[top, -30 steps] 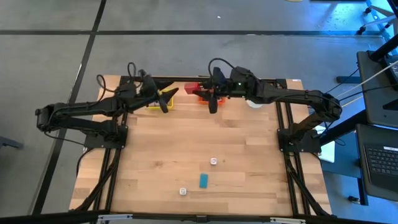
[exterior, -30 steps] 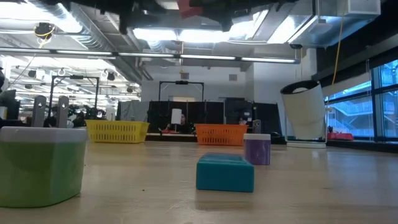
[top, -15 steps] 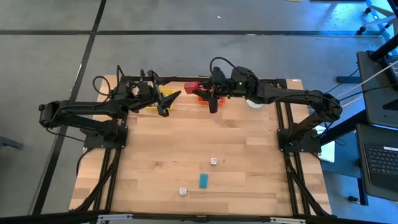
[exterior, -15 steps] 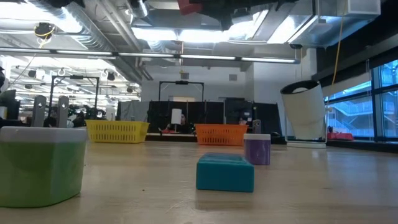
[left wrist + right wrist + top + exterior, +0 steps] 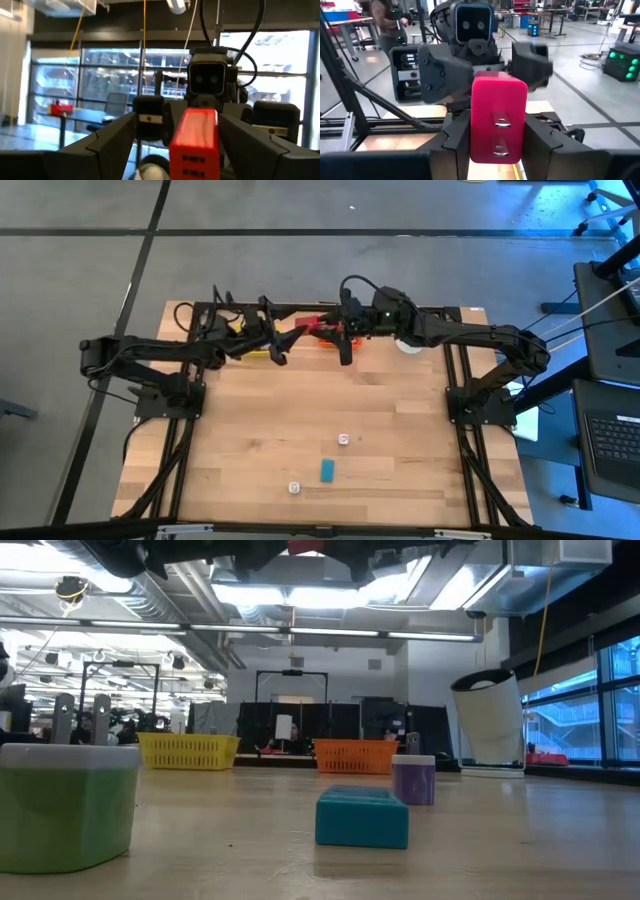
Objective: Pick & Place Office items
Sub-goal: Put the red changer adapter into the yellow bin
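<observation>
Over the far edge of the tabletop, the right end effector is gripping a red block. The left end effector is hovering open, facing it. Teal, lilac and white pieces are lying near the near edge.

Wood-grain table, glossy plastic red block.

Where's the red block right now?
Far edge of the table, mid-air in the high view: red block between the left claw and right claw, above the orange tray.
</observation>
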Tool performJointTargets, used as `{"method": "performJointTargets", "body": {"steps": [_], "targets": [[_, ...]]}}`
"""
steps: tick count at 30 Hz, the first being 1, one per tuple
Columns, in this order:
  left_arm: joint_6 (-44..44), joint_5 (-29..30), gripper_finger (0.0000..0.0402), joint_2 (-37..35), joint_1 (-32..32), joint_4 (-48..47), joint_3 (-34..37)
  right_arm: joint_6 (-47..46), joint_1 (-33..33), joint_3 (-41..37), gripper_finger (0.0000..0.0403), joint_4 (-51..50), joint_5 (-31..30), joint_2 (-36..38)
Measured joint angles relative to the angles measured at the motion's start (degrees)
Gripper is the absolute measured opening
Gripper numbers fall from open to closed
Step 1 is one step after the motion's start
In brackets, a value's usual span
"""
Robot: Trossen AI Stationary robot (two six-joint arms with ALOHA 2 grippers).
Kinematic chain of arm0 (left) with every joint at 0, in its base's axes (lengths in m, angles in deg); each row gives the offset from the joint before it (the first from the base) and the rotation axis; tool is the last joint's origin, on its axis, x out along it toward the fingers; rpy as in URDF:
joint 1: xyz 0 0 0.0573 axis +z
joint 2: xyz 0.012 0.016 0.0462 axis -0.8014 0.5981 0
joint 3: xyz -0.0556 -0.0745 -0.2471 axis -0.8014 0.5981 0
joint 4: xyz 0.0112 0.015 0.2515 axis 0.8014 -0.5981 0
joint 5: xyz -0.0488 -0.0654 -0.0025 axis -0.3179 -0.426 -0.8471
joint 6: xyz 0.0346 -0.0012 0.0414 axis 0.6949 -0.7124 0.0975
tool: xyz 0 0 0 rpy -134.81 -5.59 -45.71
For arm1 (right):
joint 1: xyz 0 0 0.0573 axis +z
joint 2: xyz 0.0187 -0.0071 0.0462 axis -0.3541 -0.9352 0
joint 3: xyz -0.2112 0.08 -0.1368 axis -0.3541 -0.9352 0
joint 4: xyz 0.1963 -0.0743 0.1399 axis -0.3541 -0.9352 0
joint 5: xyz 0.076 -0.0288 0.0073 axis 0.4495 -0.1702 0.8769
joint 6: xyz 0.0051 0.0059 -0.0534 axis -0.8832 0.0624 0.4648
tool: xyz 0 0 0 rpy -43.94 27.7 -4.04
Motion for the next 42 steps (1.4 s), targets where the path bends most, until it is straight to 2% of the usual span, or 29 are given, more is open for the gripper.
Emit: {"method": "performJointTargets", "body": {"steps": [5, 9, 13, 19, 23, 27, 33, 37, 42], "targets": [[-5.55, -2.94, 0.0279, 0.99, 0.37, -0.47, 0.00, 1.57, 0.04, 0.00, 0.0129, 0.70, 0.06, 0.02], [-5.87, -2.68, 0.0267, 0.97, -0.11, -0.55, 0.00, 1.57, 0.11, 0.00, 0.0129, 0.88, 0.24, 0.01], [-7.23, -2.34, 0.0225, 0.97, -0.16, -0.70, 0.00, 1.57, 0.11, 0.00, 0.0129, 0.86, 0.06, 0.02], [-7.52, -3.87, 0.0128, 0.86, -0.19, -0.61, 0.00, 0.15, 0.17, -0.01, 0.0129, 0.80, 0.67, 0.05], [-7.90, -5.81, 0.0121, 0.81, -0.13, -0.53, 0.00, -1.58, 0.22, -0.01, 0.0135, 0.83, 1.31, 0.17], [-8.69, -5.26, 0.0120, 0.93, -0.17, -0.94, 0.00, -4.50, 0.22, -0.01, 0.0171, 0.72, 1.22, 0.11], [-8.77, -4.38, 0.0120, 0.94, -0.35, -1.05, 0.00, -7.09, -0.53, 0.00, 0.0257, -2.65, 1.54, 0.37], [-9.73, 4.18, 0.0120, 0.92, -0.20, -3.28, -0.01, -7.47, -2.21, -0.02, 0.0305, -10.10, 1.53, 1.94], [-10.96, 13.00, 0.0124, 0.64, 1.93, -16.31, 0.00, -9.67, -3.97, 0.00, 0.0331, -22.40, -0.07, 5.36]]}}
